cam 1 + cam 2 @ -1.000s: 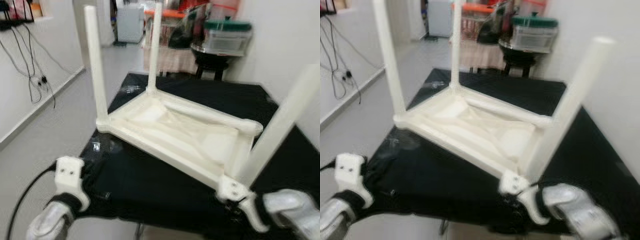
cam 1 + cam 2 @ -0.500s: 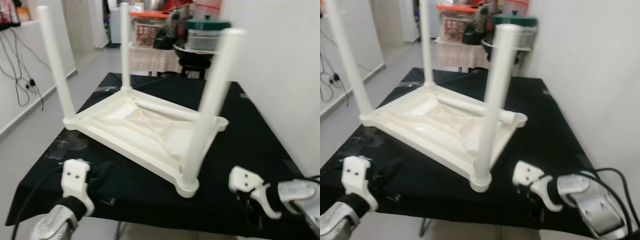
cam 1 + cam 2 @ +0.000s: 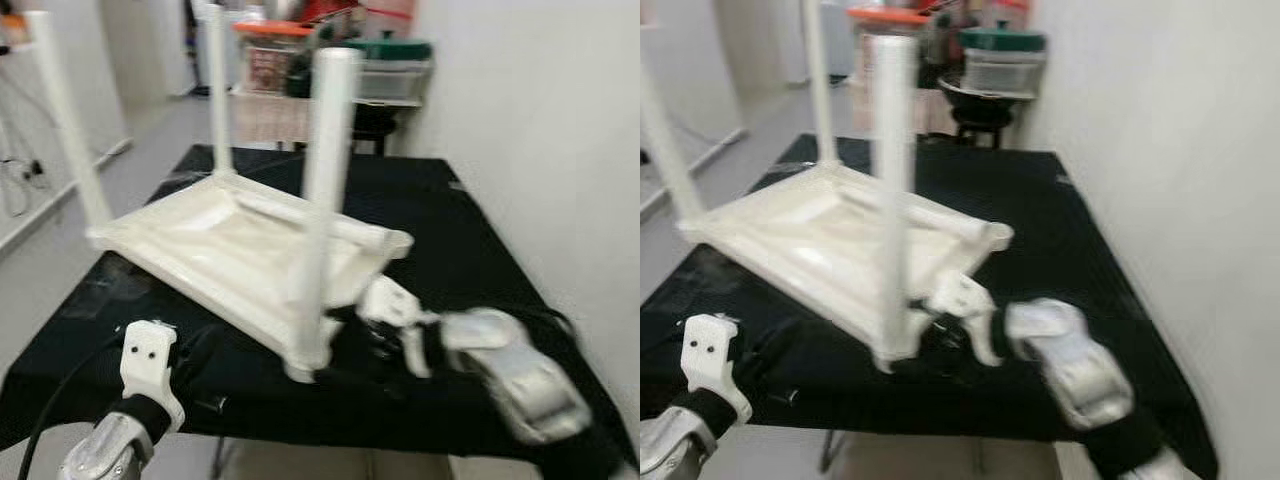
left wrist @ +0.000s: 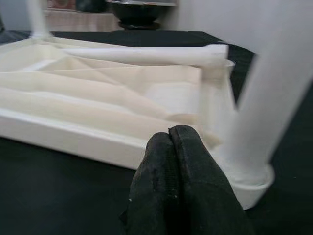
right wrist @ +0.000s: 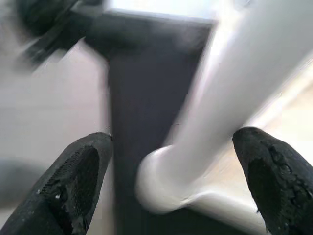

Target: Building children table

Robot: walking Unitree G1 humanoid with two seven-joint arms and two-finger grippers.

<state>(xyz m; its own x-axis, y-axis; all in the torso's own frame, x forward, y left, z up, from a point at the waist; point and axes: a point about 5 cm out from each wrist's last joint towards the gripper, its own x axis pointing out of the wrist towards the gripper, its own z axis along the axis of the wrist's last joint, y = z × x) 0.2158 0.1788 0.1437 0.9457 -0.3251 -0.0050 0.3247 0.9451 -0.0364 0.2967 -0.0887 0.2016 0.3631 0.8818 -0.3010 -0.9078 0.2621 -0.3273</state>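
The white children's table (image 3: 220,250) lies upside down on a black-covered table (image 3: 470,250). Three legs stand up from its corners, and the near leg (image 3: 322,200) is the closest to me. A fourth leg (image 4: 146,54) lies loose along the far rim. My right gripper (image 5: 176,166) is open, with its fingertips short of the near leg's base (image 5: 161,181) and not closed on it. In the eye view the right gripper (image 3: 340,352) is low beside that corner. My left gripper (image 4: 168,139) is shut and empty, just short of the table's near rim.
A white wall (image 3: 540,150) runs close along the right side. Behind the table stand a stool with a green-lidded container (image 3: 395,55) and an orange-lidded box (image 3: 272,50). Grey floor (image 3: 40,270) lies to the left. The cloth's front edge (image 3: 300,430) is close to me.
The right gripper swung left from beside the table towards the near leg's base, which is still beyond its open fingers. The view shifted and blurred. The left gripper moved sideways.
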